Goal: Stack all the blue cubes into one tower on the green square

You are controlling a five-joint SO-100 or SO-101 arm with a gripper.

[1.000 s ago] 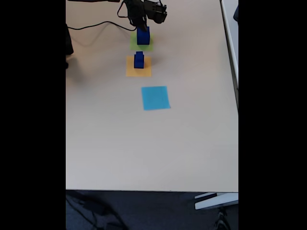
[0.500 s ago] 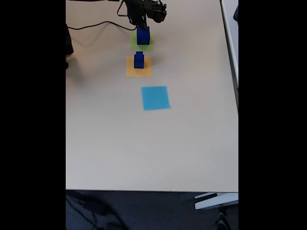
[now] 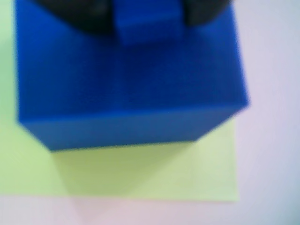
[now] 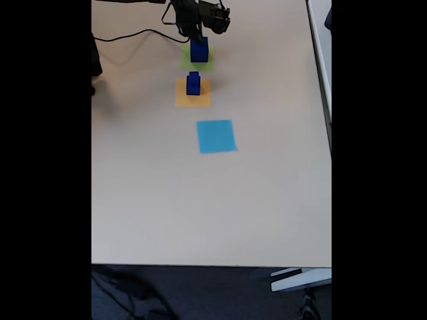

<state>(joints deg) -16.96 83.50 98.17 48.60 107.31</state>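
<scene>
In the wrist view a large blue cube [image 3: 126,89] rests on the green square [image 3: 154,173]. A small blue cube [image 3: 147,26] sits at the large cube's top far edge. My gripper [image 3: 147,16] has a dark finger pressed against each side of it. In the fixed view the gripper [image 4: 195,33] hangs right over the blue tower [image 4: 199,51] on the green square [image 4: 187,63]. Two more blue cubes [image 4: 193,83] stand stacked on an orange square [image 4: 181,99] just in front of it.
A light blue paper square [image 4: 216,136] lies further toward the table's front. A black cable [image 4: 127,37] trails left from the gripper. The table's right edge [image 4: 321,80] runs well off to the side.
The gripper has shifted very slightly to the left. The cubes on both squares have not moved.
</scene>
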